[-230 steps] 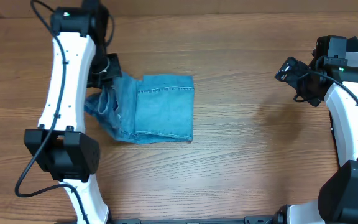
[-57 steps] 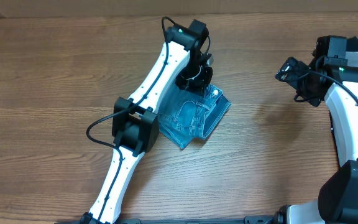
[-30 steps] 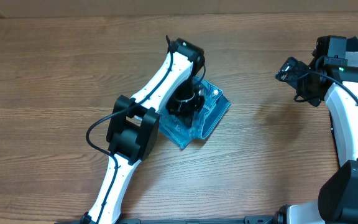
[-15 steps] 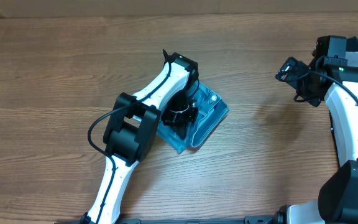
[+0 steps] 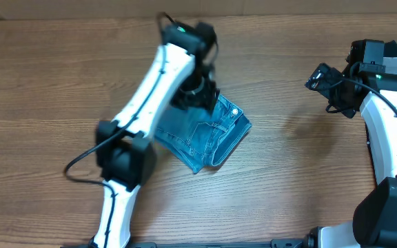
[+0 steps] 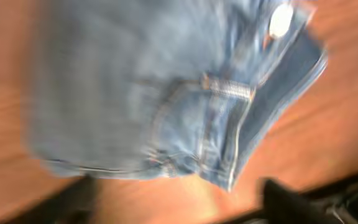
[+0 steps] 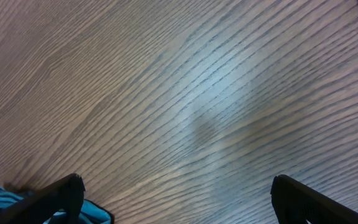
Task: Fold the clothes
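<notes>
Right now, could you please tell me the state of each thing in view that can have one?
jeans: folded into a small bundle, lying askew on the table, held by nothing.
left tool: open, empty, over the jeans; this view is blurred.
right tool: open, empty, over bare wood at the right side.

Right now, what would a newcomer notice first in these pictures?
The blue jeans, folded into a small bundle, lie in the middle of the wooden table. The left arm stretches diagonally to them, the left gripper over their far edge. The right gripper hangs open at the right side.
</notes>
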